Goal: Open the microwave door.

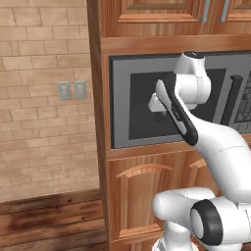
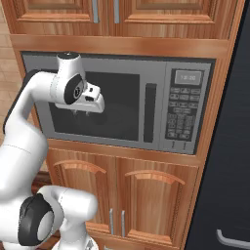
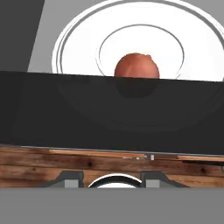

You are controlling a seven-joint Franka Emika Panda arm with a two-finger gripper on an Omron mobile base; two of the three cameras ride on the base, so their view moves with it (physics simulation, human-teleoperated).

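**Hand hangs before the closed microwave window, left of the handle**

Left base view: the grey stainless built-in microwave (image 1: 117, 63) sits in a wall of reddish wooden cabinets (image 1: 142, 196). Its wide grey metal door with the large dark glass window (image 1: 142, 110) lies flush in the frame, closed. The vertical black bar handle (image 1: 231, 100) stands at the 3 o'clock edge of the window, with part of the dark button keypad (image 1: 243, 105) beyond it. The hand (image 1: 156, 104) is in front of the glass near its middle, well apart from the handle; the forearm crosses the window toward 5 o'clock. Whether the fingers are spread or pressed together I cannot tell here. At 9 o'clock a tan brick wall (image 1: 39, 98) carries two grey wall plates (image 1: 71, 90), and a wooden floor (image 1: 49, 220) lies at 7 o'clock, so there is open room on that side.

Right base view: the door (image 2: 117, 105) takes most of the microwave front; the handle (image 2: 150, 112) runs upright between the window and the keypad (image 2: 181, 117), under a small display (image 2: 188, 76). The hand (image 2: 81, 113) points down in front of the window's 9 o'clock half, with bare glass between it and the handle. Arched cabinet doors (image 2: 146, 205) close below, and a dark tall panel (image 2: 229, 146) borders at 3 o'clock.

Hand view: through the dark glass a round reddish-brown object (image 3: 136, 66) rests on a white ringed turntable plate (image 3: 78, 35). A wood strip (image 3: 65, 162) runs at 6 o'clock. Two dark finger tips (image 3: 70, 179) stand apart either side of centre, nothing between them.
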